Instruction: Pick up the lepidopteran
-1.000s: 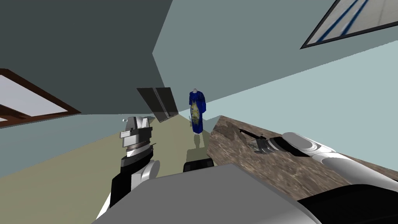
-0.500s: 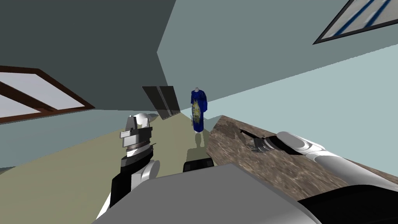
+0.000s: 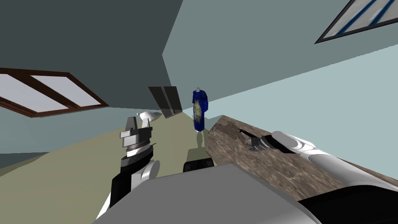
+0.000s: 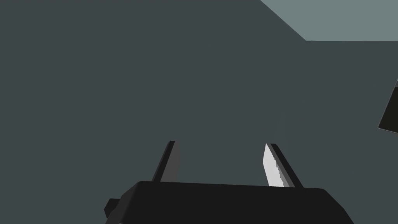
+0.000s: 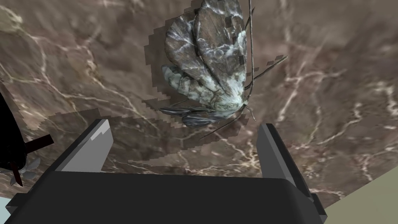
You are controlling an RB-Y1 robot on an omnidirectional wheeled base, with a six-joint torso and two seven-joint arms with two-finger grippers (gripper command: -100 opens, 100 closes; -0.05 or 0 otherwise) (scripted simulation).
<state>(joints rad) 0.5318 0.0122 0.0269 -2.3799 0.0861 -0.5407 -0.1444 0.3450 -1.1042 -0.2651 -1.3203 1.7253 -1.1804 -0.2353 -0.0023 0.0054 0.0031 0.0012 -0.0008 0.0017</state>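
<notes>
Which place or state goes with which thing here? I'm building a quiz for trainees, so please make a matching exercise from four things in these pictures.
Things:
1 moth
2 left gripper
3 right gripper
4 blue robe

Places or states:
A open, in front of a dark grey wall
B stands far off on the olive floor
C open, just short of the moth
D lies on the brown marbled counter

Pairs: 1-D, 2-A, 3-C, 4-B

moth (image 5: 206, 66) wingtips and a black object (image 5: 9, 149) near the right fingers (image 5: 91, 149), both clipped by the view's edge
</notes>
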